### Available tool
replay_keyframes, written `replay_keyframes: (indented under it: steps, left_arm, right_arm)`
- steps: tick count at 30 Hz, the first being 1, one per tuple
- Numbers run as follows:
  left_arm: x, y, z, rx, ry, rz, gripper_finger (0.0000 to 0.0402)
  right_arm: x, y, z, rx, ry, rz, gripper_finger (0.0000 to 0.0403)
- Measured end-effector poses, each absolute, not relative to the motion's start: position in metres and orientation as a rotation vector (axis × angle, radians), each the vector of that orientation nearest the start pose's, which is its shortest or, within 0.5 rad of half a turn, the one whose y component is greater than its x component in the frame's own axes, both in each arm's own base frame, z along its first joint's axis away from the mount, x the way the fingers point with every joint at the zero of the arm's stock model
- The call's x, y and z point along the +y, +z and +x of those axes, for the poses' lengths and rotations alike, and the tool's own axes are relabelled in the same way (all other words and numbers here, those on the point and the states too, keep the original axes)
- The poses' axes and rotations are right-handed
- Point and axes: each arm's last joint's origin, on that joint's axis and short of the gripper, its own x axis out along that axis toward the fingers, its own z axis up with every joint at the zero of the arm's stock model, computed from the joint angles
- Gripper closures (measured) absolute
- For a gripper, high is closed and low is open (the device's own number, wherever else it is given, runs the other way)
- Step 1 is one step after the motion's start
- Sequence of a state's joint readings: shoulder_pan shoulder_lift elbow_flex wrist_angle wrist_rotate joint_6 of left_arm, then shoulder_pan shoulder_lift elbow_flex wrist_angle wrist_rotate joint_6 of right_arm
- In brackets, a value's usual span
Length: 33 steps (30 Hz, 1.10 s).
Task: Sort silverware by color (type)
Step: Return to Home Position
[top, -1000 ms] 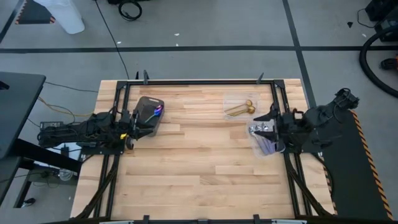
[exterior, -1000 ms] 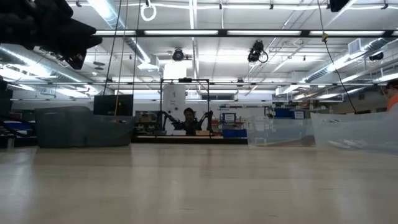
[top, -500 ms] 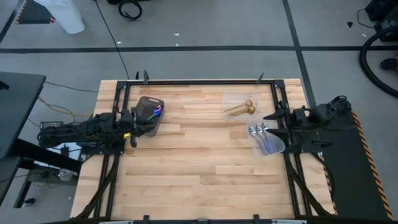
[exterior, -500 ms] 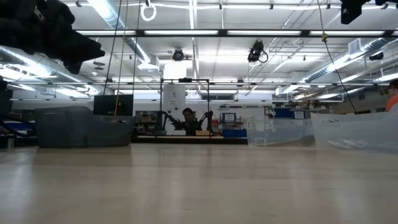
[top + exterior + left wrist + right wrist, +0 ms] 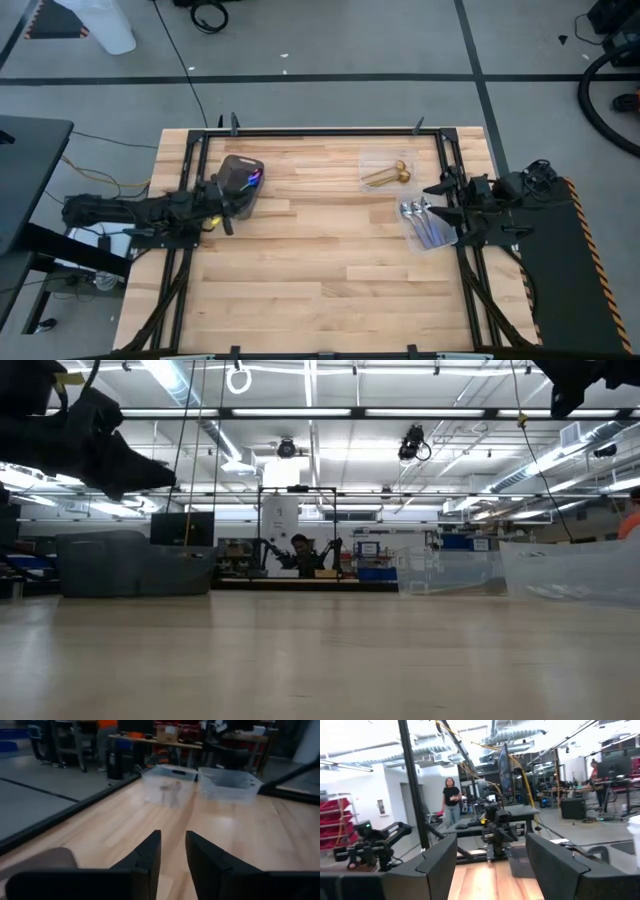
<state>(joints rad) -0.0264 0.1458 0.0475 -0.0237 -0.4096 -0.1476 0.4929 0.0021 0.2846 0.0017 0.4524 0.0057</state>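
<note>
**Worktop** (image 5: 320, 280): butcher-block wood inside a black frame, one arm at each side.

**Silverware**, three lots, all contained:
- gold spoons (image 5: 385, 176), in a clear container (image 5: 368, 160) on the right half
- spoons with pale bowls and purplish handles (image 5: 418, 218), in a second clear container (image 5: 446, 238) just beside the first
- iridescent spoons (image 5: 250, 178), a blue-violet glint in the dark tray (image 5: 230, 168) on the left half

No spoon was seen lying loose on the bare wood.

**Left claw** (image 5: 171, 837): beside the dark tray at the worktop's left edge. Its fingers were only narrowly parted and held nothing.

**Right claw** (image 5: 442, 200): at the right edge, next to the second container. It was partly open and empty.

**Step in hand**: judged to be the right claw's approach to the second container. The sorting itself appeared unfinished, with the right claw still raised and both arms drawn toward their own sides.

**Next move**: the right claw needs to move in to the spoons in the second container. The right claw must clear the container wall without nudging it.
</note>
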Motion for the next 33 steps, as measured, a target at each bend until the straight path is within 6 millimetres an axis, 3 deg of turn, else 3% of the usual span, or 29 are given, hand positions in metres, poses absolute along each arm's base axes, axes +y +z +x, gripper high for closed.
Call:
replay_keyframes:
  steps: [4, 10, 16, 22, 29, 33]
  left_arm:
    - [0.006, 0.165, 0.104, 0.057, 0.398, -0.075, 0.0323]
    - [0.004, 0.163, 0.104, 0.04, 0.408, -0.051, 0.0345]
    - [0.002, 0.169, 0.104, -0.013, 0.438, -0.018, 0.0361]
    - [0.0, 0.169, 0.104, -0.016, 0.417, -0.035, 0.0363]
    - [-0.001, 0.168, 0.104, -0.062, 0.412, -0.256, 0.0363]
    - [-0.001, 0.168, 0.104, -0.064, 0.411, -0.265, 0.0363]
  right_arm:
    - [0.023, 0.246, 0.068, -0.252, 0.071, 0.162, 0.0156]
    - [0.03, 0.209, 0.081, -0.151, 0.077, 0.208, 0.0156]
    - [0.033, 0.184, 0.088, -0.175, 0.049, 0.251, 0.0156]
    - [0.033, 0.182, 0.089, -0.153, 0.055, 0.289, 0.0156]
    - [0.033, 0.182, 0.089, -0.153, 0.056, 0.289, 0.0156]
    - [0.033, 0.182, 0.089, -0.153, 0.057, 0.288, 0.0156]
